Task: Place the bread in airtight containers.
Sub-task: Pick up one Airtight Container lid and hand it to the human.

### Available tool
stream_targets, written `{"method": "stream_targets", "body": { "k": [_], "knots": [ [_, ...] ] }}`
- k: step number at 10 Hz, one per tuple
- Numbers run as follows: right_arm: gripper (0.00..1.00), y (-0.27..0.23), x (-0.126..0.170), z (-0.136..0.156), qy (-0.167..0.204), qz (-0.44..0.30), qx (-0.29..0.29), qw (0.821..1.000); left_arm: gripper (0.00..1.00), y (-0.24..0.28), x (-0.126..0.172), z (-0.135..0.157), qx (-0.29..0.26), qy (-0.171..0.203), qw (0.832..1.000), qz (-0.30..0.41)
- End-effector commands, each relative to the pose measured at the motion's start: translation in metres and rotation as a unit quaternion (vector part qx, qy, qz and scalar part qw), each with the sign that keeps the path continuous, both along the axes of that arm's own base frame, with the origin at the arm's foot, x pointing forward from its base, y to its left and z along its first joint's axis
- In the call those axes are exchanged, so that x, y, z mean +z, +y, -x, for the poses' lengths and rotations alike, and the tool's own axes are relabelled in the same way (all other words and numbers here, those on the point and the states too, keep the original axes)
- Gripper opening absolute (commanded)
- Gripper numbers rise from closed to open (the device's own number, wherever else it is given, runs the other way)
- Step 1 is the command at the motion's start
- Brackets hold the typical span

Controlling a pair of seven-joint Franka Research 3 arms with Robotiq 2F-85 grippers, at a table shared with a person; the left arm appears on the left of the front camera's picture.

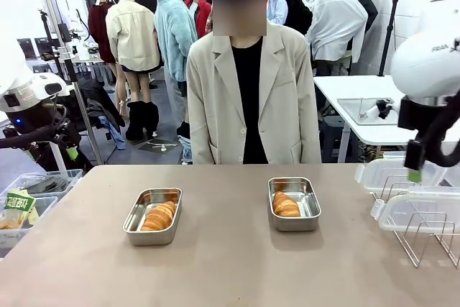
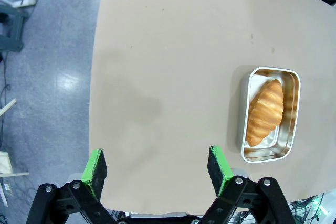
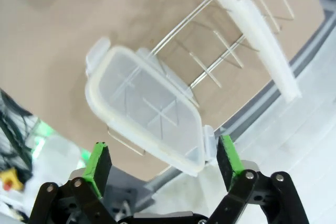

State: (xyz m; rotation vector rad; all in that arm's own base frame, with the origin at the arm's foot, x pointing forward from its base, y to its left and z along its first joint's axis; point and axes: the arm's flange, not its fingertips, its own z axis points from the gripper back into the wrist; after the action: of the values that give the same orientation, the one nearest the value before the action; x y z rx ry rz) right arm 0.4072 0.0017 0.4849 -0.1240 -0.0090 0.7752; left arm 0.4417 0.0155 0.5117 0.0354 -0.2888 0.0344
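1. Looking down along the left pincer (image 2: pixel 156 167), the left wrist view gives what the front view cannot. Its green pads (image 2: pixel 95 167) stand wide apart with nothing between them, above the counter (image 2: pixel 157 51) near its edge, and grey floor (image 2: pixel 37 87) lies beyond.
2. The same view shows the left container (image 2: pixel 283 142) from above, well apart from that pincer. It is a steel tray with rounded corners and an open top, and the left roll (image 2: pixel 265 111) lies diagonally inside.
3. That roll is golden-brown, oblong and glossy, with ridges running across its crust.
4. From the front, both containers sit on the counter, well apart from each other, before a person (image 1: pixel 248 98) in a pale jacket standing at the far side.
5. The right container (image 1: pixel 295 224) holds the right roll (image 1: pixel 286 205), which lies toward its left side, with bare steel to the right of it.
6. At the counter's right end a wire rack (image 1: pixel 424 246) carries two translucent lids, a rear lid (image 1: pixel 381 176) and a front lid (image 1: pixel 417 210).
7. The right wrist view adds the right pincer (image 3: pixel 163 162), its fingers spread and empty. It hangs over one of these lids, which leans on the rack's wires with a clip tab at each end. Which lid it is I cannot tell.
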Motion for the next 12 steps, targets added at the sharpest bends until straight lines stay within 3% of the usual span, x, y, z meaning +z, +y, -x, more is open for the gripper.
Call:
{"method": "stream_targets", "body": {
  "k": [1, 3, 11, 12],
  "knots": [
    [1.0, -0.012, -0.006, 0.023, 0.03, 0.03, 0.095, 0.995, 1.0, 0.0, 0.001, -0.001, 0.0, -0.005, 1.0, -0.001],
    [1.0, -0.015, -0.013, 0.021, 0.058, 0.034, 0.196, 0.978, 1.0, 0.0, 0.001, -0.001, 0.0, -0.005, 1.0, -0.001],
    [1.0, 0.012, -0.065, -0.015, 0.097, 0.051, 0.253, 0.961, 1.0, 0.0, 0.001, -0.001, 0.0, -0.005, 1.0, -0.001],
    [0.81, 0.011, -0.066, -0.012, 0.085, 0.053, 0.259, 0.961, 1.0, 0.0, 0.001, -0.001, 0.0, -0.005, 1.0, -0.001]
  ]
}}
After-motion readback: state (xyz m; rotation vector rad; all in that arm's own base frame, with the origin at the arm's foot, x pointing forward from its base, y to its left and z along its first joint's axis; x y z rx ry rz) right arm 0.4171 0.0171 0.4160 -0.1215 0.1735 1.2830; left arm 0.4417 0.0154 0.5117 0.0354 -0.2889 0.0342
